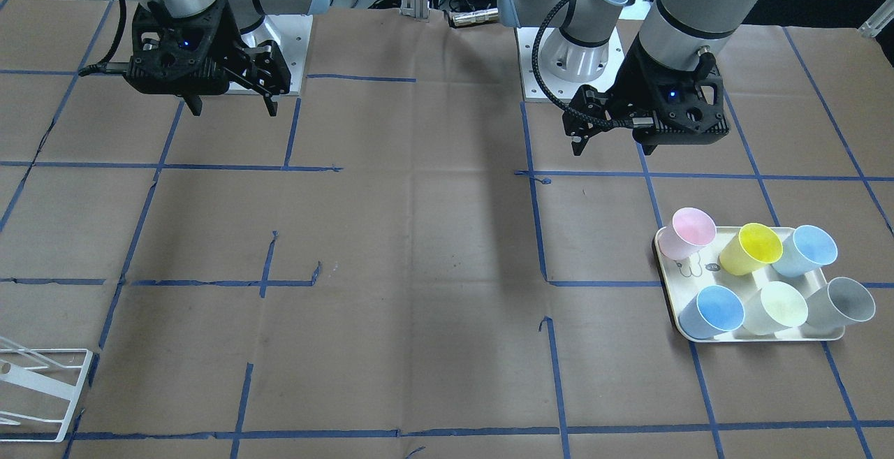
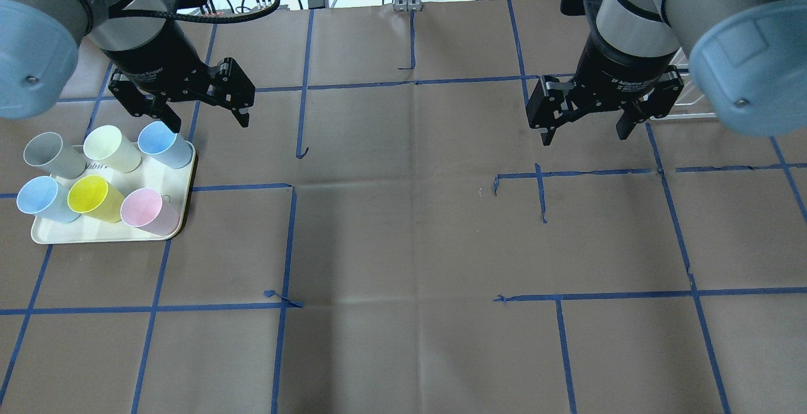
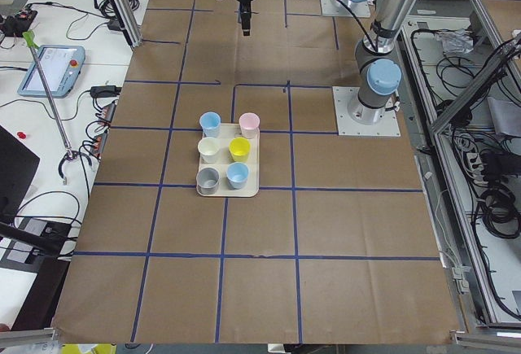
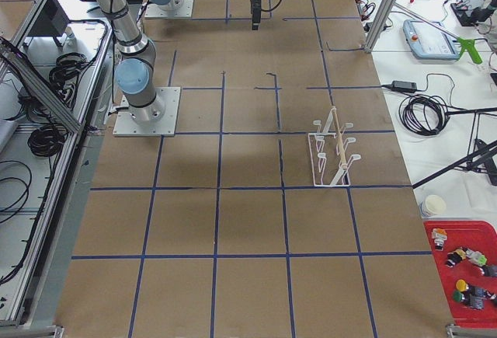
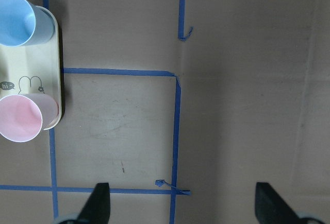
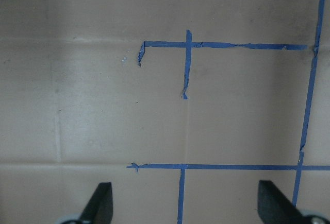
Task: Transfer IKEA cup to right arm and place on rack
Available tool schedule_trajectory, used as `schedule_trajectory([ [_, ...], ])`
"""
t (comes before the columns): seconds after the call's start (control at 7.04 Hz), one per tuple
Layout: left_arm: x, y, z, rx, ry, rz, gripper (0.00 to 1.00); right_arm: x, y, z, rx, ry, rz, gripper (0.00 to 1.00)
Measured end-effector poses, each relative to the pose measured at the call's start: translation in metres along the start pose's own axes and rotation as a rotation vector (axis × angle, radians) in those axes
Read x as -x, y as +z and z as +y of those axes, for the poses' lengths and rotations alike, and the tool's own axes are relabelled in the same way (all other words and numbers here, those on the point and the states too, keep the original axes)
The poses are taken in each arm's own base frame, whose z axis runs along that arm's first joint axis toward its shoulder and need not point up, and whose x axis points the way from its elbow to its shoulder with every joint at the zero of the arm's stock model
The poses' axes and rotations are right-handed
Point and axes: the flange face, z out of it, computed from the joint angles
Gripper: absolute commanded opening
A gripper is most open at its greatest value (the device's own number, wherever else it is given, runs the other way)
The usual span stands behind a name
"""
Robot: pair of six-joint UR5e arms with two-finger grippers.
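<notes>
Six IKEA cups [image 2: 94, 196] sit upright, mouths up, on the tray [image 2: 154, 178] near the table [image 2: 403, 244]'s left end. Left gripper [image 2: 208, 124] is way closer, hanging high just off the tray's inner side, fingers spread wide and empty. Right gripper [image 2: 584, 137] is wide open too, and the rack [image 4: 338, 145] is near the right end.

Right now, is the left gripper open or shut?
Open. The left gripper holds nothing; its fingers stand wide apart in the wrist view.

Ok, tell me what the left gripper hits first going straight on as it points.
The left gripper would probably meet bare table paper, just beside the tray.
</notes>
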Motion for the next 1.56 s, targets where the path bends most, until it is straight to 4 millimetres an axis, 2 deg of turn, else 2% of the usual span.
schedule_trajectory([
  [0.85,0.001,0.000,0.000,-0.003,0.006,0.000,1.00,0.000,-0.003,-0.001,-0.004,0.002,0.004,1.00],
  [1.28,0.006,-0.008,-0.009,-0.022,0.009,0.001,1.00,0.000,-0.011,0.003,-0.022,0.000,0.002,1.00],
  [1.56,0.012,-0.009,-0.016,-0.035,0.057,-0.001,1.00,0.000,-0.005,0.003,-0.008,-0.001,0.002,1.00],
])
